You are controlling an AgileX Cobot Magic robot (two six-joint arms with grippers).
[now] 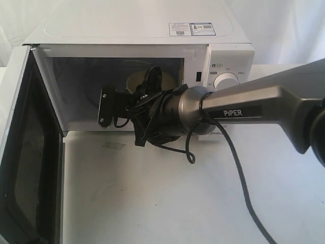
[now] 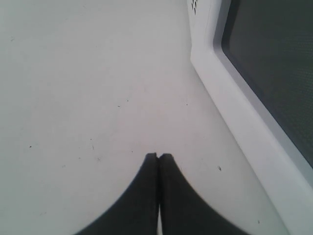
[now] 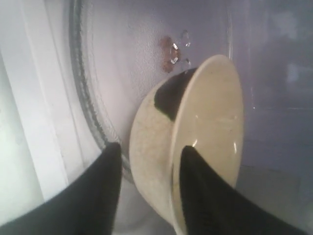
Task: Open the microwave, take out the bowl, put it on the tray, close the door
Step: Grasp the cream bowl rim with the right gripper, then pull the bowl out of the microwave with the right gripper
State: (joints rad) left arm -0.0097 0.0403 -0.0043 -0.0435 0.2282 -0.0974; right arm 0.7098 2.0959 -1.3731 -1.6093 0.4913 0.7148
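Inside, bowl (image 3: 146,166) wall between right fingers (image 3: 95,196)

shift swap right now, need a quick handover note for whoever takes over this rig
Left gripper: shut, empty, over the table beside the open door.
Right gripper: open, reaching inside the microwave, one finger on each side of the wall of the bowl. It does not look clamped yet.
Done: door open.
Left: grip the bowl, lift it out, set it on the tray (not in view), close the door.
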